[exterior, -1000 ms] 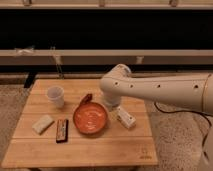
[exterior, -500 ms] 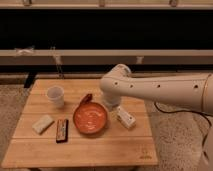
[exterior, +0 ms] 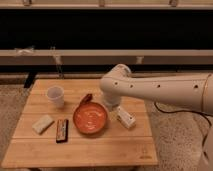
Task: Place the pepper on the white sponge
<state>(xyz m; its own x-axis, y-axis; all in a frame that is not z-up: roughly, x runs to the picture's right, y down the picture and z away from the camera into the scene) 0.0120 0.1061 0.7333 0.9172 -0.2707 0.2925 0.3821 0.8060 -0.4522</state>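
So nearest the camera on the wooden surface (exterior: 80,150) there's a flat dark bar (exterior: 62,130), and just left of it the white sponge (exterior: 43,124), lying at a bit of an angle with nothing on top. To the right of the bar sits the orange bowl (exterior: 90,118), and right of that a chunky whitish box (exterior: 125,117). The pincer (exterior: 111,105) hangs off the big white arm (exterior: 160,90), which reaches in from the right. It's high above the table between the bowl's far right rim and the box, spread and holding nothing. The pepper (exterior: 86,99) lies on the wood right by the bowl's far left rim, apart from the pincer. Further back on the left is a white cup (exterior: 55,95).
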